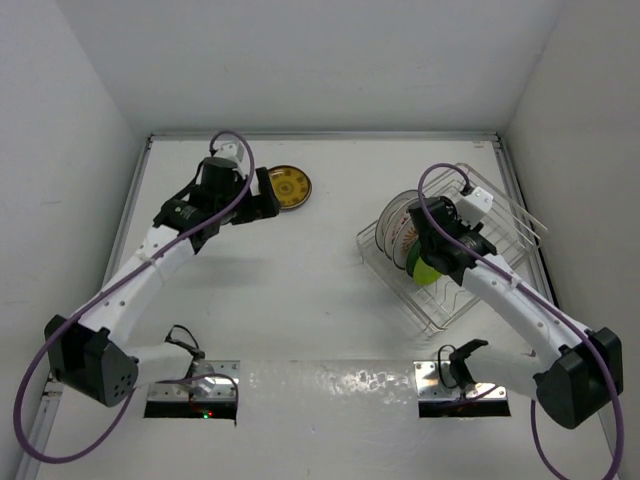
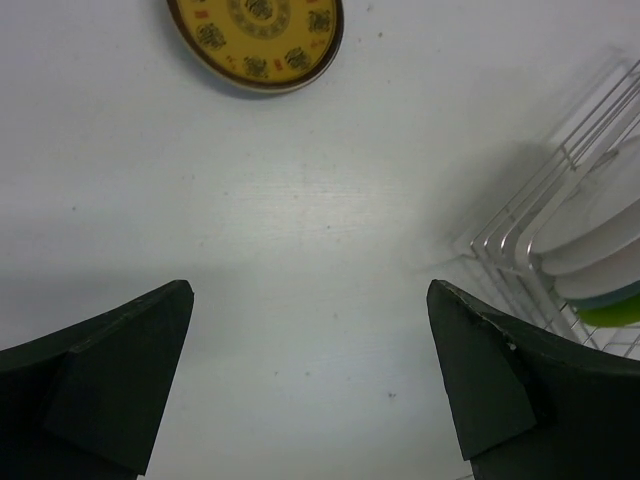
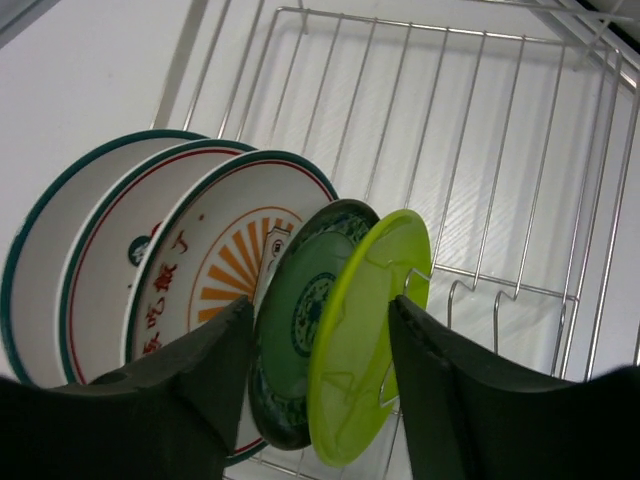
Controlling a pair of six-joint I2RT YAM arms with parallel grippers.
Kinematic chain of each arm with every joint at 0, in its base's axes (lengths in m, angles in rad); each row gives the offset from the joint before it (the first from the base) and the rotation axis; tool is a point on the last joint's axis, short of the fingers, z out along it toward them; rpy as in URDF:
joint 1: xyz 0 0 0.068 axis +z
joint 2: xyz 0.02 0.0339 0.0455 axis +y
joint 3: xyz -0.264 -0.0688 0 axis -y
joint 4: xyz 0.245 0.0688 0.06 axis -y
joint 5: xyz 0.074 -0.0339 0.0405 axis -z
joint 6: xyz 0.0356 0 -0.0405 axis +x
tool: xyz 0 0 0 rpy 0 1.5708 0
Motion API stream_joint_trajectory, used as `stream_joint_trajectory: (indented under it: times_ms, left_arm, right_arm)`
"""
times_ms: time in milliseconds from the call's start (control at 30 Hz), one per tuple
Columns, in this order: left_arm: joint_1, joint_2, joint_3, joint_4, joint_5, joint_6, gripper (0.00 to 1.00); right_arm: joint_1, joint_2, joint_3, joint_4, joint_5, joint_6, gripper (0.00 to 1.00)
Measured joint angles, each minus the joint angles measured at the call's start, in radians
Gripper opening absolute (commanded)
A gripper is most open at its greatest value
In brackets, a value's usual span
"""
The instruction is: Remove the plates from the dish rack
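The dish rack (image 1: 503, 216) stands at the right and holds several upright plates. In the right wrist view, from left to right, they are two white plates (image 3: 105, 250), a white orange-sunburst plate (image 3: 215, 265), a dark green plate (image 3: 300, 320) and a lime-green plate (image 3: 365, 330). My right gripper (image 3: 320, 310) is open, with one finger on each side of the dark green and lime-green plates. A small yellow patterned plate (image 1: 290, 187) lies flat on the table at the back. My left gripper (image 1: 264, 196) is open and empty just left of it.
The rack's wire floor and tines (image 3: 480, 130) are bare to the right of the lime-green plate. The left wrist view shows the yellow plate (image 2: 255, 35) ahead and the rack's corner (image 2: 520, 235) to the right. White walls enclose the table.
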Motion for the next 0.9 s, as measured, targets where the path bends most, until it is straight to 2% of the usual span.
stream_joint_trajectory:
  times_ms: [200,367,433,600,900]
  left_arm:
    - [0.0,-0.085,-0.112,-0.022,0.024,0.079,1.0]
    - [0.0,-0.076,-0.203,-0.028,0.026,0.112,1.0]
    - [0.0,-0.064,-0.216,-0.037,0.027,0.121,1.0]
    - [0.0,-0.066,-0.22,-0.034,0.025,0.132,1.0]
    - [0.0,-0.068,-0.22,-0.032,0.025,0.145,1.0]
  right_arm:
    - [-0.01,-0.01,-0.046,0.009,0.023,0.069,0.48]
    - [-0.011,-0.018,-0.084,0.032,0.021,0.103,0.43]
    - [-0.011,-0.01,-0.087,0.037,0.02,0.115,0.42]
    - [-0.011,0.019,-0.093,0.05,0.017,0.146,0.31]
    - [-0.011,0.026,-0.115,0.051,0.017,0.221,0.24]
